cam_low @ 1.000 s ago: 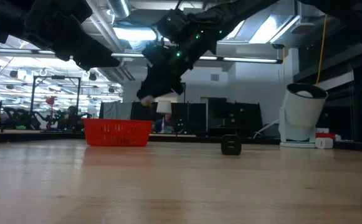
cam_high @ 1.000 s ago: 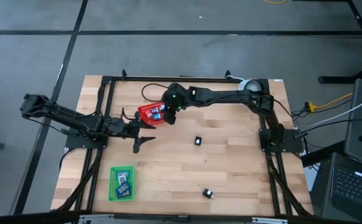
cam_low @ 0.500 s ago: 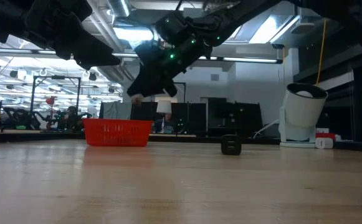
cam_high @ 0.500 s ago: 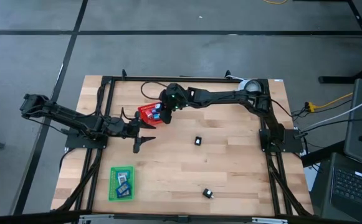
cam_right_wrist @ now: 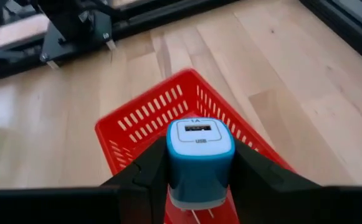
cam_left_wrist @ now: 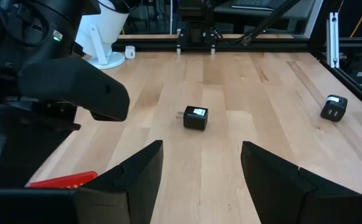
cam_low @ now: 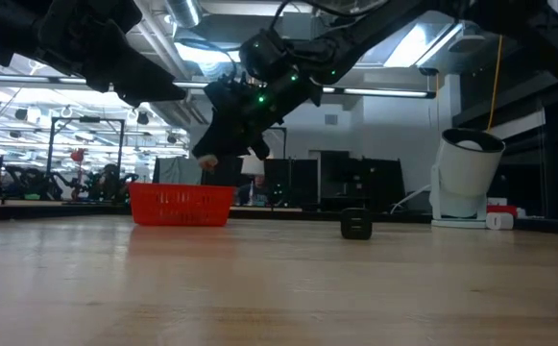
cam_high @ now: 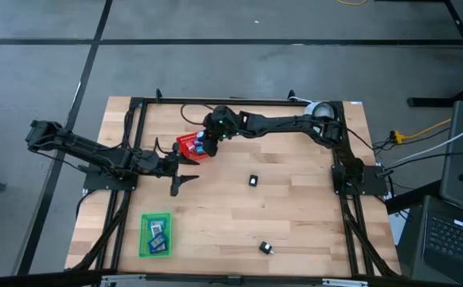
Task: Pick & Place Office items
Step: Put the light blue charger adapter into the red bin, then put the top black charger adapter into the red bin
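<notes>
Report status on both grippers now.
Right gripper shut on blue USB charger, above red basket. Left gripper open, waiting beside basket. Nothing in the way.

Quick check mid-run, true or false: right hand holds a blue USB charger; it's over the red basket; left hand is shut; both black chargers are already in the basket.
1. The right hand holds a blue charger. True.
2. It is above the red basket. True.
3. The left hand is shut. False: it is open and empty.
4. Both black chargers are in the basket. False: one and another lie on the table.
</notes>
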`<state>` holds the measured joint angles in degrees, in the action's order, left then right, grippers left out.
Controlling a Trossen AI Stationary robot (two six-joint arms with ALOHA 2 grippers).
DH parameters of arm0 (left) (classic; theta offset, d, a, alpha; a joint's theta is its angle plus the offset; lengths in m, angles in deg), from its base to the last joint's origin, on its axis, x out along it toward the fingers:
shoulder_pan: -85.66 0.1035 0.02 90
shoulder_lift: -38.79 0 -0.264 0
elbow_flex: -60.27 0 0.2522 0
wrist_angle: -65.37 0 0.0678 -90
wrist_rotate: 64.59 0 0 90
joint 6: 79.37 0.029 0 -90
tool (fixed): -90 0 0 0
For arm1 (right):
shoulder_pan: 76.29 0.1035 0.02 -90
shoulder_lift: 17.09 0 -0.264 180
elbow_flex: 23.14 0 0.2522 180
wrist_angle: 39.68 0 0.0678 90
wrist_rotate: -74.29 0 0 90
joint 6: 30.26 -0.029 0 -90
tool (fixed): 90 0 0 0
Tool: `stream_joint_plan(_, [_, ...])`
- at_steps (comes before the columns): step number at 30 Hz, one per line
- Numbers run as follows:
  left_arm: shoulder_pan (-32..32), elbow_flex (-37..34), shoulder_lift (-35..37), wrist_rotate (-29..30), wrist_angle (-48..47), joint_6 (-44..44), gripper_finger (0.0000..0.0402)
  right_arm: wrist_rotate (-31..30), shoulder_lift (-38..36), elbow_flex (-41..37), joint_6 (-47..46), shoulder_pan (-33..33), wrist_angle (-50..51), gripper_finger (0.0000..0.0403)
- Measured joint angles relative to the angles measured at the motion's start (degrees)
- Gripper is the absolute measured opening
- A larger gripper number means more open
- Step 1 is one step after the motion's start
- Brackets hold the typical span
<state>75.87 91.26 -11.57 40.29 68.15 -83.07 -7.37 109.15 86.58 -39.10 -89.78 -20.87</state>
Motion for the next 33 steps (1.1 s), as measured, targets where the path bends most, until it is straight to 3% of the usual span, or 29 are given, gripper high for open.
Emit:
stream_joint_plan(3, [0.0,0.0,0.01,0.0,0.0,0.0,0.0212,0.28,0.04,0.0,-0.36,0.0,-1.67,0.0134])
stream_joint_plan(10, [0.0,0.0,0.01,0.0,0.0,0.46,0.0212,0.26,0.04,0.0,-1.5,0.02,-1.82,0.0309])
stream_joint_plan(13, [0.0,0.0,0.01,0.0,0.0,0.48,0.0212,0.25,0.04,0.0,-1.65,0.02,-2.47,0.0344])
stream_joint_plan(17, [0.02,0.0,0.01,0.0,0.0,0.53,0.0212,0.26,-0.06,0.0,-1.71,0.02,-2.89,0.0343])
stream_joint_plan(26, [0.01,0.0,-0.16,0.01,-0.02,0.96,0.0212,3.16,-4.79,0.0,-0.69,3.0,-5.88,0.0288])
stream_joint_plan(33, [0.02,0.0,-0.21,0.02,-0.07,0.52,0.0212,2.14,-13.16,0.04,0.34,7.73,9.97,0.0265])
